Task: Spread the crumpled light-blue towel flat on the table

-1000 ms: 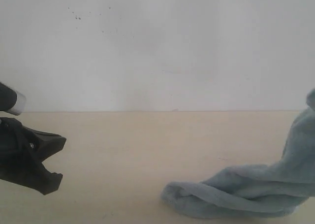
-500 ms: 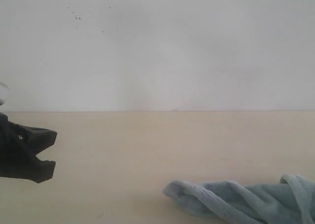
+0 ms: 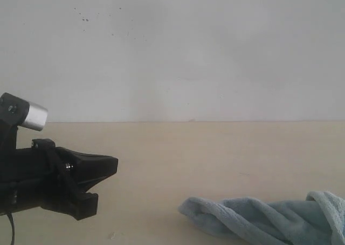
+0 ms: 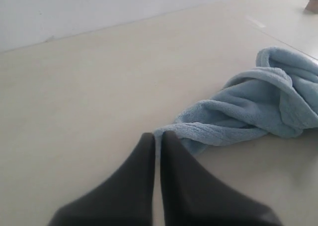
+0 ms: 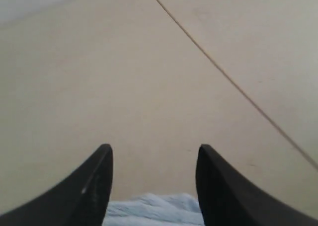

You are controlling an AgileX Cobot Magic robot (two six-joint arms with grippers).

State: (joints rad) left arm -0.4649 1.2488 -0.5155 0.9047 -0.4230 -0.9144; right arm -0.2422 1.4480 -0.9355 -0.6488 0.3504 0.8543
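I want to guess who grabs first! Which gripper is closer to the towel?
Right. The right gripper is open over the towel, which shows between its fingers. The left gripper, shut, sits apart from the towel's end.

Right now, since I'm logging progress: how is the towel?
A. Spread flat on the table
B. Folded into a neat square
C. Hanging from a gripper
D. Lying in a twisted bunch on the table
D: the towel lies as a twisted, rope-like bunch on the table. The left gripper is shut and clear of it, and the right gripper is open and holds nothing.
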